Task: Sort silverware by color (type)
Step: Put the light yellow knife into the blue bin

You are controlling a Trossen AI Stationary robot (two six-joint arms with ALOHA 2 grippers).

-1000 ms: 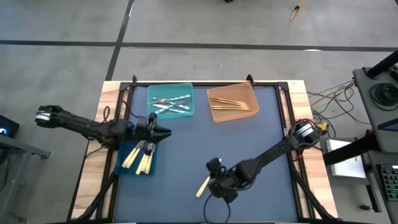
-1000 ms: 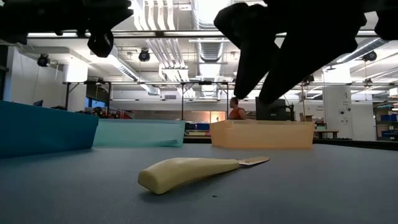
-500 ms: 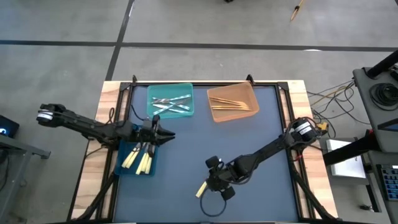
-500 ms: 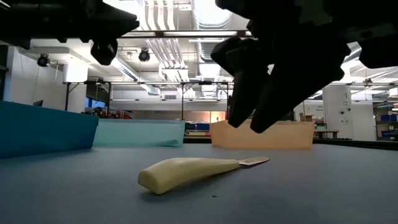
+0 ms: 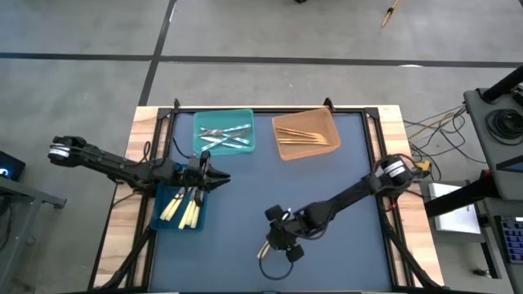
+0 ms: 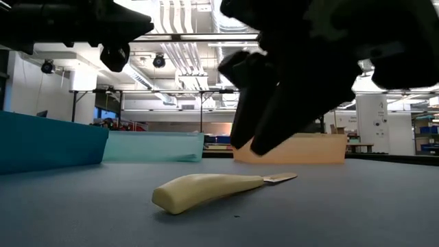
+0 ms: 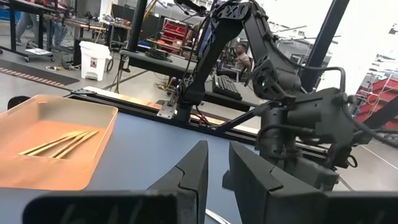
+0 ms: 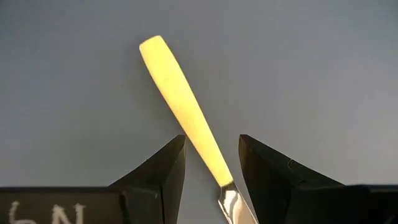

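Silverware left to sort: one pale yellow knife lies flat on the bench, directly under the right claw, whose fingers stand apart on either side of its handle, not gripping. Well off, the left claw hovers nearly closed, empty, above the blue bin.

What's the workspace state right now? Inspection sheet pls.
Surface: dark blue mat on a wood-edged table.
Job's things: yellow-handled knife lies loose on the mat; yellow pieces in the blue bin; silver pieces in the teal bin; tan pieces in the orange bin.
Clutter: nothing seen.
Pincers: right pincer open, straddling the knife; left pincer above the blue bin, nothing seen held.
Cables: bundle off the table's right edge.
Surroundings: person seated in the workshop behind.
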